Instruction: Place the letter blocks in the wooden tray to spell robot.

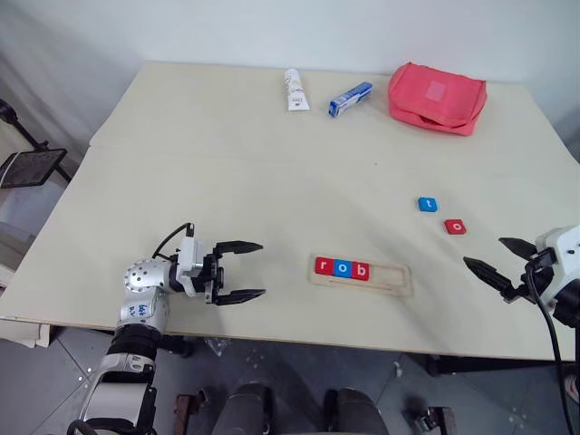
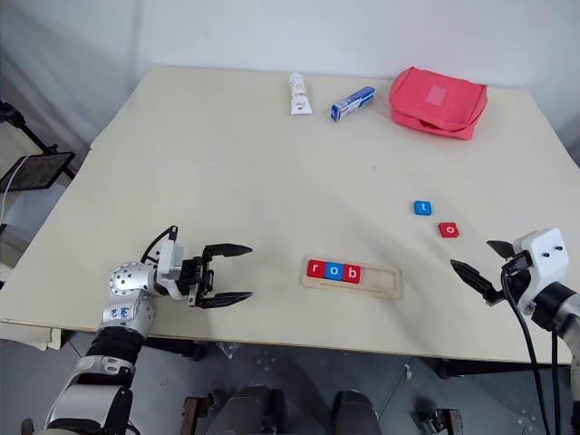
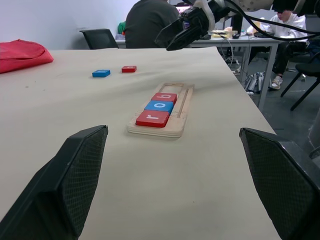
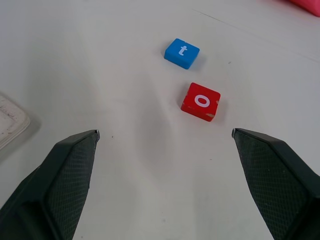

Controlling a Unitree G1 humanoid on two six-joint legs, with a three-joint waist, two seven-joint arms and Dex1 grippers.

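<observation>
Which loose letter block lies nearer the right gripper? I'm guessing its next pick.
The red o block; the blue t block lies farther from the right gripper.

left gripper (image 1: 251, 271) open (pointing right), right gripper (image 1: 495, 259) open

Lying along the far edge of a pale table (image 1: 227, 181): white tube (image 1: 294, 90), then blue-and-white box (image 1: 350, 99) just beside it, then red zipped pouch (image 1: 437, 97) near the box. Sitting beyond the table: seated person in a dark top (image 3: 150, 22), back turned, beside a black chair (image 3: 98, 37).
</observation>
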